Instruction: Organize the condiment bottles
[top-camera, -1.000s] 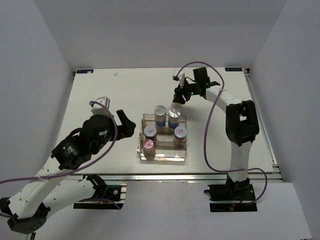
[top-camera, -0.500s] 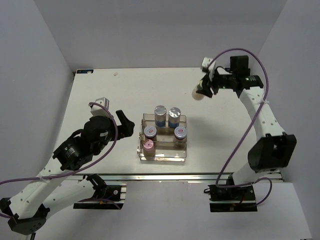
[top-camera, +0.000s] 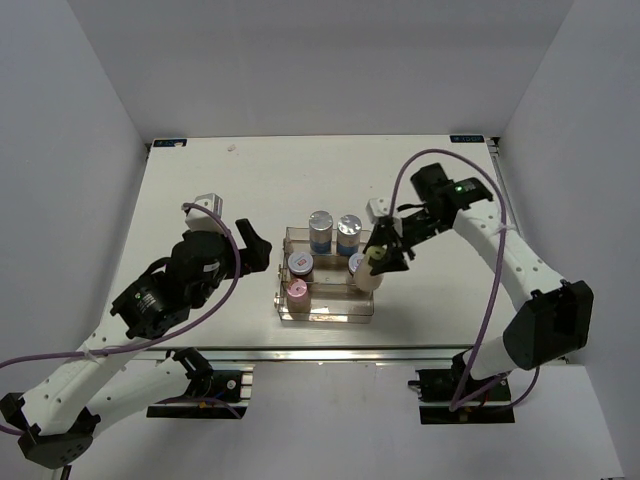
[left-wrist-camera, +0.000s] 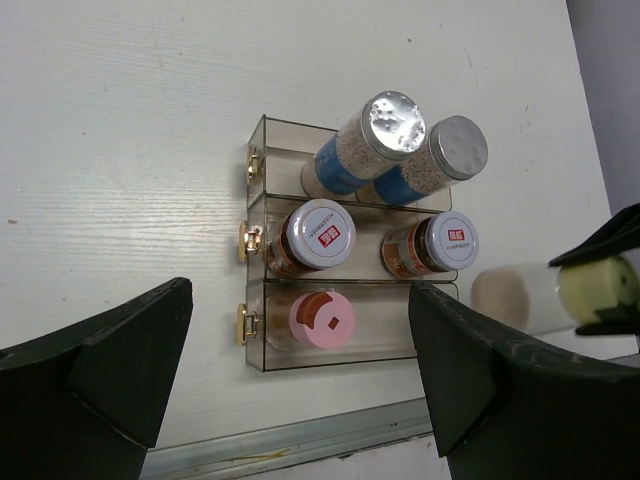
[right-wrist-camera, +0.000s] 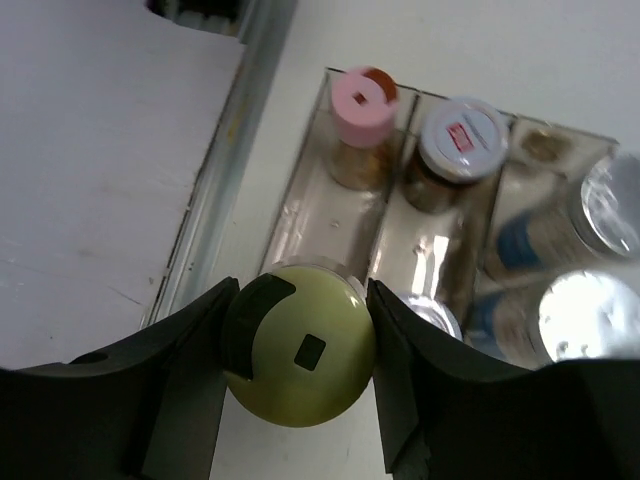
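A clear tiered rack (top-camera: 283, 306) holds two silver-lidded jars with blue labels (top-camera: 320, 222) (top-camera: 348, 224) at the back. Two brown jars with white-red lids (top-camera: 301, 263) (top-camera: 359, 262) stand in the middle row, and a pink-capped bottle (top-camera: 297, 291) at the front left. My right gripper (top-camera: 380, 256) is shut on the yellow-green cap (right-wrist-camera: 300, 355) of a pale bottle (top-camera: 366, 278), held tilted at the rack's front right corner. My left gripper (top-camera: 250, 245) is open and empty, left of the rack; its view looks down on the pink cap (left-wrist-camera: 322, 320) and the held bottle (left-wrist-camera: 515, 298).
The table's metal front edge (top-camera: 330, 350) runs just below the rack; it also shows in the left wrist view (left-wrist-camera: 330, 440). Grey walls close in the table on three sides. A purple cable loops off each arm.
My right arm swung up from the back to the rack's front right corner, carrying the yellow-green-capped bottle. The left arm hardly moved.
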